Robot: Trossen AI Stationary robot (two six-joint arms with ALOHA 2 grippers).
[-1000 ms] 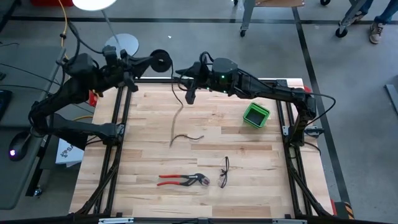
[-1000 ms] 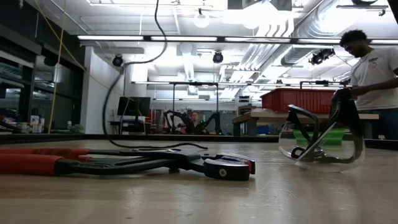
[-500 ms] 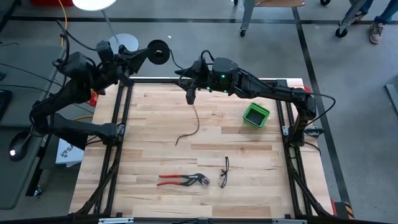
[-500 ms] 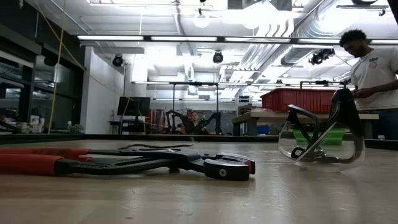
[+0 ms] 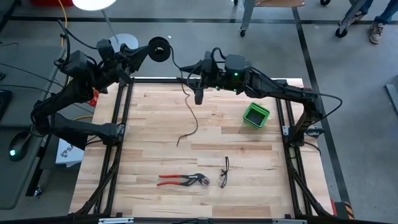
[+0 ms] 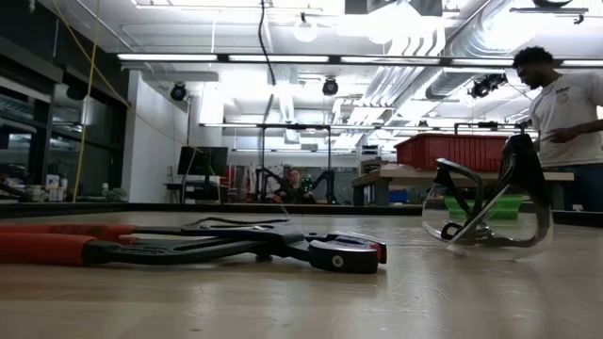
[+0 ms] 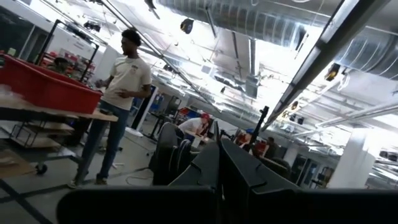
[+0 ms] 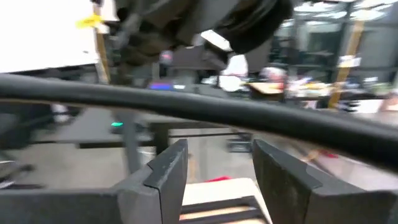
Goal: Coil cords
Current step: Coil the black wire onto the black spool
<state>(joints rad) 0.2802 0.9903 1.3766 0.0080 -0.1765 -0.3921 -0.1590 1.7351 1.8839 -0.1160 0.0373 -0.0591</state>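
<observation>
High view: thin, black, seemingly slack cord

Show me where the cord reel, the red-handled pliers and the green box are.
Cord reel (image 5: 159,50), high view, on the disc's round face.
Red-handled pliers (image 5: 173,180), high view, on the red handles.
Green box (image 5: 255,114), high view, on its rim.

From straight overhead you look down on the whole pale wooden slatted table and both dark arms, while your low camera sits at tabletop height, very close to the red-handled pliers and the clear safety glasses (both also lie near the front edge in the overhead view). Your left wrist camera faces level into the workshop, where the person in a white T-shirt stands, also visible in the low view. Your right wrist camera looks past its two dark fingers toward the table's far edge.
</observation>
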